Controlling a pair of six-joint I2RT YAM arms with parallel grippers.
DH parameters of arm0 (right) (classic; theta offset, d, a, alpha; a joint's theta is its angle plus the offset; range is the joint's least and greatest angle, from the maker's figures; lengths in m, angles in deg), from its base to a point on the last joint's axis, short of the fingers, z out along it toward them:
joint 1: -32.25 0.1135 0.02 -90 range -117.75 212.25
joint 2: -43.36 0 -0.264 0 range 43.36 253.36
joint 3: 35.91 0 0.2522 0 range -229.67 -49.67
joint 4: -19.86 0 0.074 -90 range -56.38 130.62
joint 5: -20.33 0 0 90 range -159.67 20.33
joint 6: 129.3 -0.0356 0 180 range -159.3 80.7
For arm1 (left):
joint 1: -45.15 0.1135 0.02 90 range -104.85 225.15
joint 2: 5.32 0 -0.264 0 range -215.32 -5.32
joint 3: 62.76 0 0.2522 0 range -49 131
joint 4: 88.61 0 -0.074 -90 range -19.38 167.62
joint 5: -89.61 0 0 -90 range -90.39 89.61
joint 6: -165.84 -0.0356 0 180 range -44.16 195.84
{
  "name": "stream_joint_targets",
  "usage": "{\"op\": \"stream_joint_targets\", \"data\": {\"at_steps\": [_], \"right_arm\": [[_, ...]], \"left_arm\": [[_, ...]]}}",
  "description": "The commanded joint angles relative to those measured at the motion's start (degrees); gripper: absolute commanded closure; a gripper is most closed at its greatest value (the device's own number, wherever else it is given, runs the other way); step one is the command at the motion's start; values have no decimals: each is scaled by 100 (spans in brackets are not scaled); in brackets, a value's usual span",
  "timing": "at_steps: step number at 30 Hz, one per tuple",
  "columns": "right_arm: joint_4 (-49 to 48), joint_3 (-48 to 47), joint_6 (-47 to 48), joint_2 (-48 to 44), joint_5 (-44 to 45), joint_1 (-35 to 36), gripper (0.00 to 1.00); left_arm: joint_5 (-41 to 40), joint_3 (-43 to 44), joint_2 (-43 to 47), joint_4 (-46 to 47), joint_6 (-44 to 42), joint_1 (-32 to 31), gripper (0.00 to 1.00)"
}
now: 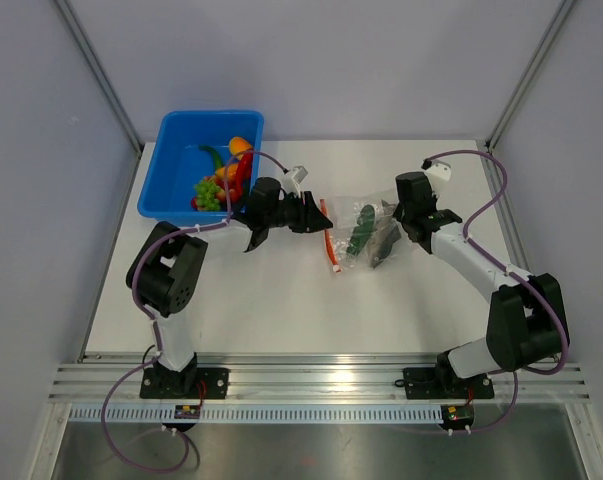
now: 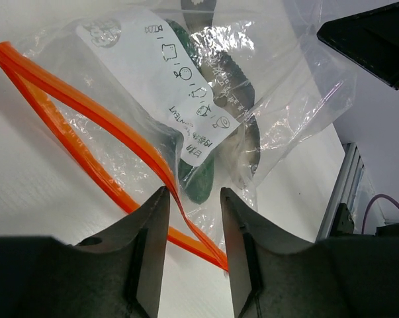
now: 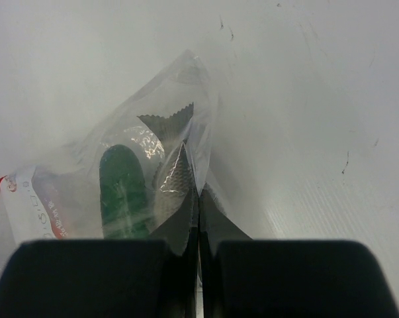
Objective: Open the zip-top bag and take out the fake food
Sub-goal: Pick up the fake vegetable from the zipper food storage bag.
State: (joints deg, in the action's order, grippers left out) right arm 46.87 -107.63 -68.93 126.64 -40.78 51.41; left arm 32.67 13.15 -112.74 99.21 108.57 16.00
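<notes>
Pinching one zip-top bag (image 1: pixel 346 222), right hand (image 3: pixel 198 199), two foods (image 1: pixel 362 230) inside (cucumber (image 3: pixel 123 192), fish (image 3: pixel 169 129)).

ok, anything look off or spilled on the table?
Nothing spilled or damaged. The zip-top bag lies crumpled, its end pinched in the shut right claw; a green cucumber and a grey fish are inside it.

zip-top bag (image 2: pixel 298 86): clear, crinkly, glossy plastic. zip strip (image 2: pixel 87 109): smooth orange plastic. label (image 2: pixel 166 73): matt white. bench (image 1: pixel 281 310): matt white. tub (image 1: pixel 166 172): smooth blue plastic.
</notes>
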Motion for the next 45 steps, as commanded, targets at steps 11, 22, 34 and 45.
{"op": "stream_joint_targets", "data": {"at_steps": [11,22,34,45], "right_arm": [[-104,-120,62,39,196,-35,100],[-139,-111,45,65,179,-44,100],[-174,-93,18,179,188,-44,100],[-262,-41,-69,276,197,-44,100]], "left_arm": [[-186,-152,440,181,-890,207,47],[983,639,63,-1549,-2340,770,47],[456,1422,-613,-2967,-2746,454,38],[289,1976,-1351,-3459,-2412,208,56]]}}
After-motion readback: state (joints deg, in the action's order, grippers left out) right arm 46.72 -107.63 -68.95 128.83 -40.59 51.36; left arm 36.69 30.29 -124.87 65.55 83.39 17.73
